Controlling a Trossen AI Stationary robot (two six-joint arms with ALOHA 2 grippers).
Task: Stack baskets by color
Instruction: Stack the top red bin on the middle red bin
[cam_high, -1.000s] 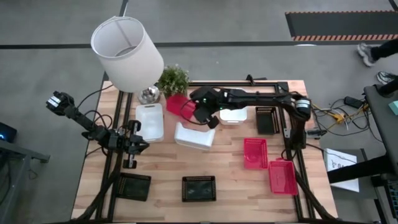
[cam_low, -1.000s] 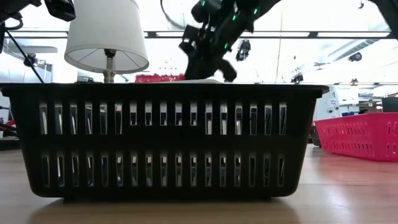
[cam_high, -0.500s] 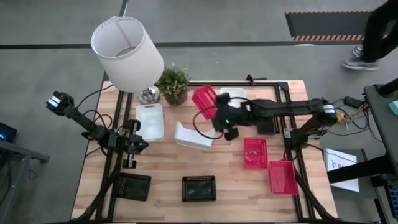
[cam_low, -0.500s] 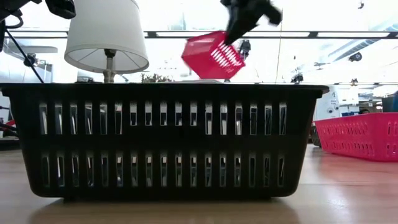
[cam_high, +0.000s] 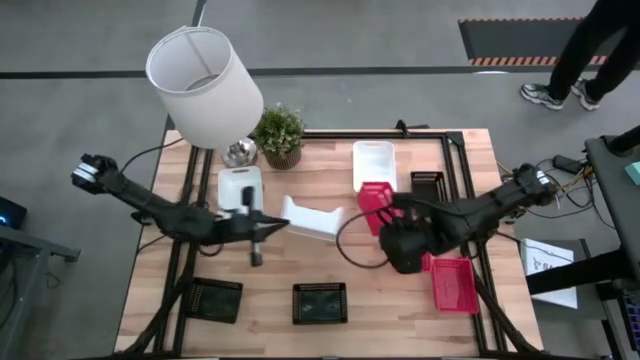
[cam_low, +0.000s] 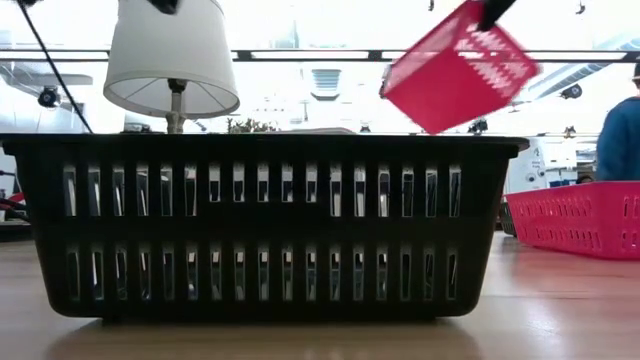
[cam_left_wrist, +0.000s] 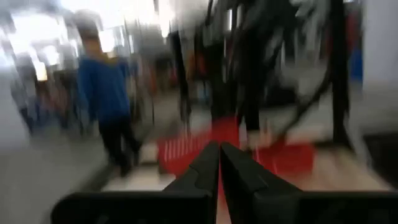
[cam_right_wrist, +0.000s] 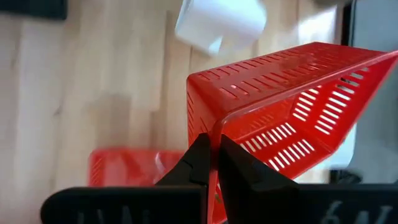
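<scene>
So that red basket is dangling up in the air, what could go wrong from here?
The right gripper pinches only the thin rim of the red basket, which hangs tilted, so it might slip or swing loose. Set down crooked, it may not nest into the red basket on the table. The left gripper, shut, hovers near a white basket and could nudge it.

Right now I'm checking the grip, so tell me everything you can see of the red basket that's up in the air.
The red basket is a small rectangular plastic one with slotted mesh sides and a smooth rim. It hangs tilted above the table, touching nothing else. The right gripper is shut on its rim. From above it sits over the table's right half, near the white basket and above another red basket.
</scene>
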